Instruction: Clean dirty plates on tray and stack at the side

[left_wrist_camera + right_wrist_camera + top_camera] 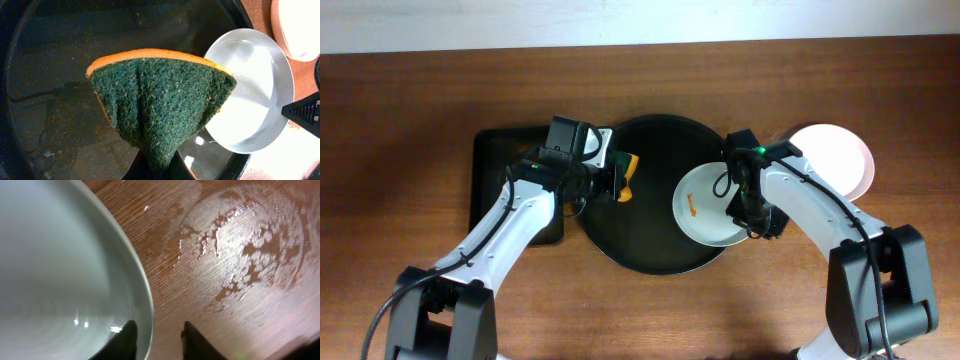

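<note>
Brown wood counter (400,100), bare at 12 and 6 o'clock of the one round tray (650,255); one rectangular tray (495,160) lies at its 9. Two plates show: a smeared plate (705,200) overhanging the round tray's rim at 3 o'clock, and a second plate (835,155) on the counter at 2. The left gripper (157,172) clamps one sponge (160,100). The right gripper (157,340) stands slightly parted astride the smeared plate's rim.

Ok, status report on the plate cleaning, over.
Left gripper shut on sponge above tray. Right gripper open, jaws astride rim of smeared plate at tray's right edge. Another plate on the table beyond. Nothing between sponge and plate.
</note>
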